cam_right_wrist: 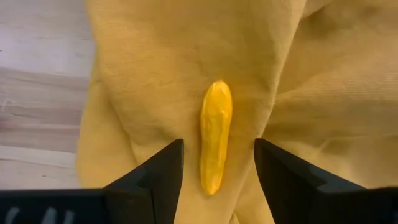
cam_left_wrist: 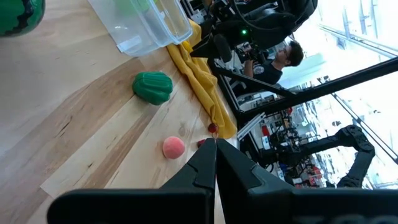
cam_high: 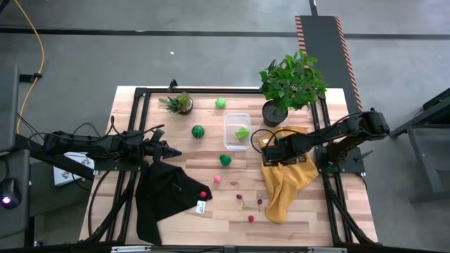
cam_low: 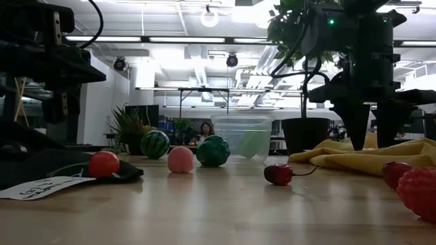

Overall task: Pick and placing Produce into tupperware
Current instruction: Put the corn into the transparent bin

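A yellow piece of produce [cam_right_wrist: 215, 137] lies lengthwise on the crumpled yellow cloth [cam_high: 288, 179]. My right gripper [cam_right_wrist: 217, 168] points down over it, open, with one finger on each side and a gap to both. The clear tupperware [cam_high: 237, 130] stands on the table with a light-green leafy piece [cam_high: 242, 133] inside. On the table lie a striped melon [cam_high: 198, 131], a green ball [cam_high: 221, 103], a dark-green piece [cam_high: 225, 160], a pink ball [cam_high: 217, 179] and small red pieces [cam_high: 250, 218]. My left gripper [cam_high: 169, 150] waits shut at the table's left.
A black cloth [cam_high: 165, 193] with a red ball [cam_high: 203, 194] and a white tag lies at the near left. Two potted plants [cam_high: 179, 103] [cam_high: 288, 84] stand at the far edge, the larger one close behind my right gripper. A black frame borders the table.
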Controlling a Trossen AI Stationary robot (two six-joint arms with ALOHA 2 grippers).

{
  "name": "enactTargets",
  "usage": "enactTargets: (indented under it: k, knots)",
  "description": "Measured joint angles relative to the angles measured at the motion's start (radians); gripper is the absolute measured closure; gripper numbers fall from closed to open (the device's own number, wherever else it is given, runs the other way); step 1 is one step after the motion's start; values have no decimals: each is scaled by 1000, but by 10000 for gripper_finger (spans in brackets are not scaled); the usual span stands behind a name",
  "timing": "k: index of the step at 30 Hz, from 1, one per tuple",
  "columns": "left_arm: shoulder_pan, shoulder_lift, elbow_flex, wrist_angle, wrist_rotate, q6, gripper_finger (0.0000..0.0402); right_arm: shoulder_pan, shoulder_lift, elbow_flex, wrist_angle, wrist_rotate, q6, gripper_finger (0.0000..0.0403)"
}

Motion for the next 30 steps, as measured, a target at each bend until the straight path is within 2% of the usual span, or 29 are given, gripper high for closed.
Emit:
enactTargets:
  k: [6, 14, 30]
  knots:
    - [0, 0, 0, 0, 0, 0, 401, -6, 0, -35, 94, -19, -10, 217]
    - [0, 0, 0, 0, 0, 0, 401, -6, 0, -41, 87, -18, 3, 224]
    - [0, 0, 0, 0, 0, 0, 401, -6, 0, -41, 76, -14, -13, 310]
